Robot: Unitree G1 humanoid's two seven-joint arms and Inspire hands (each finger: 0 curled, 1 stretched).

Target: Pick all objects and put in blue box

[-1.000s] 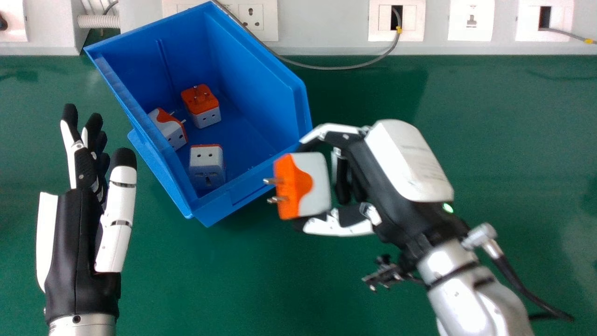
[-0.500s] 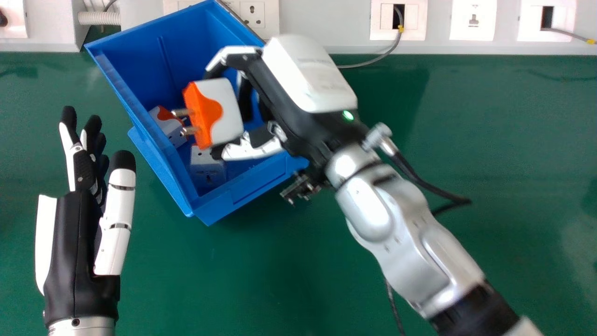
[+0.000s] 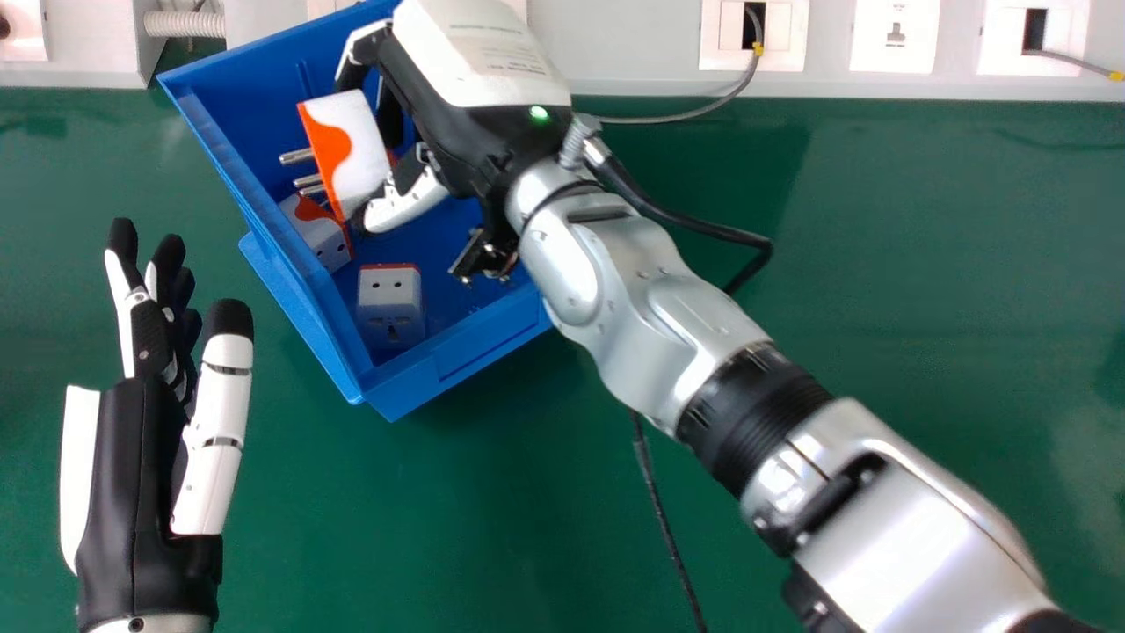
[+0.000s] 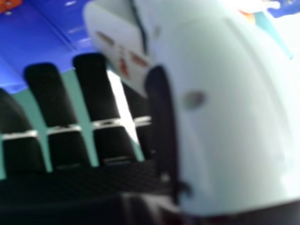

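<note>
Right hand (image 3: 461, 132) pinches 1 orange-white adapter (image 3: 356, 149) over the blue box (image 3: 466, 352), forearm (image 3: 633, 308) slanting forward-left.

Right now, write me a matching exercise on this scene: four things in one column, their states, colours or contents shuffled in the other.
1. Left hand
2. Right hand
3. Blue box
4. Tabletop

A. Green
B. Gripping a white-and-orange adapter
C. Open and empty
D. Has loose adapters lying inside

Pairs: 1-C, 2-B, 3-D, 4-A
</note>
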